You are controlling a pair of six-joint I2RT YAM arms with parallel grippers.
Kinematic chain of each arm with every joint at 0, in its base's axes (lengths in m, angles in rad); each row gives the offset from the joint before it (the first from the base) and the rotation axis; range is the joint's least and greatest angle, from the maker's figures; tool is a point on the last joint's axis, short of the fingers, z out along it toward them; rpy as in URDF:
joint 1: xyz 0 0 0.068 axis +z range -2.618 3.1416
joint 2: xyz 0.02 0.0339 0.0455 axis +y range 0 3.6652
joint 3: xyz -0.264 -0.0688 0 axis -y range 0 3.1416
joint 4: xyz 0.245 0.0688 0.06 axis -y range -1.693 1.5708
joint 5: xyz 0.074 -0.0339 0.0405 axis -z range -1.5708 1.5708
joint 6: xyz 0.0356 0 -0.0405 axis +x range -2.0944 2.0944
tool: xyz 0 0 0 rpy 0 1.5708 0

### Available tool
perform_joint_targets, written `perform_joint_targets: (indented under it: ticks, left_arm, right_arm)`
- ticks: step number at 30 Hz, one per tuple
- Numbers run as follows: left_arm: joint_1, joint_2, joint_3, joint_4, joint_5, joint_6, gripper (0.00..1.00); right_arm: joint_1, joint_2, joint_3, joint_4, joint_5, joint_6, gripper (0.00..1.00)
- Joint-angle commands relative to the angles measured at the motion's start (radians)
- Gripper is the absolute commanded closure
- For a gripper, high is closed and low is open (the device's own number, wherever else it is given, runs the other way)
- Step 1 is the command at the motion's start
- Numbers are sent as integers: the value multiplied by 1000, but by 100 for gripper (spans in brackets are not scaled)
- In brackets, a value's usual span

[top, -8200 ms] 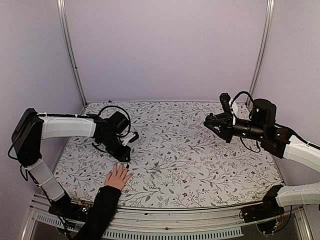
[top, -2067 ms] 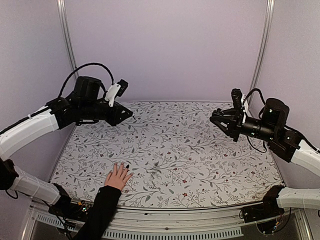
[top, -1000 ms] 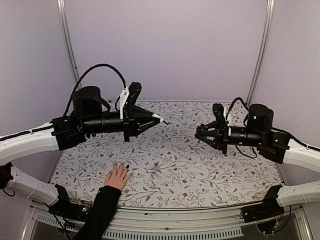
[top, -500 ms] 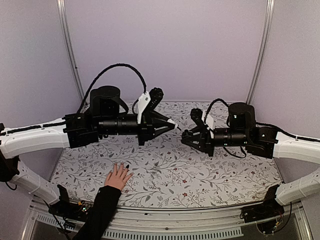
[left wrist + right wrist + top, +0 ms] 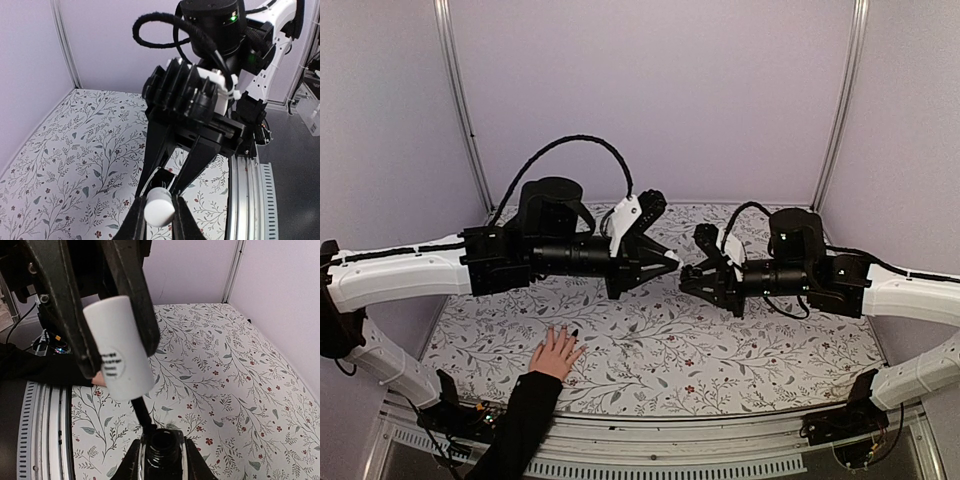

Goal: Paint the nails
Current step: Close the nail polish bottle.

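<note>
A light-skinned hand in a black sleeve lies flat near the table's front left, its nails tiny, one looking dark. Above mid-table my left gripper is shut on a white brush cap. The cap points its dark brush stem down at a small dark polish bottle. My right gripper is shut on that bottle, whose mouth is uncapped. The brush tip meets the left rim of the mouth. In the top view the bottle sits just right of the cap.
The floral tablecloth covers the whole table. Both arms stretch over the middle, high above the cloth. A metal rail runs along the near edge. Lilac walls close off the back and sides.
Both arms have swung in from the sides and met over mid-table. The cap's brush has come up to the bottle's mouth. The hand has stayed still.
</note>
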Motion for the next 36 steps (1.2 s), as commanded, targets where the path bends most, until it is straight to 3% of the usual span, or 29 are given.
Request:
perform_joint_targets:
  ticks: [1,26,36]
  left_arm:
    - [-14,23,40,-33,-23,14,100]
    - [-14,-11,44,-33,-54,15,100]
    - [-8,-12,96,-102,-63,32,100]
  right_arm:
    - [11,6,32,6,18,-16,100]
    - [18,32,24,0,52,-23,100]
    - [24,27,24,0,66,-29,100]
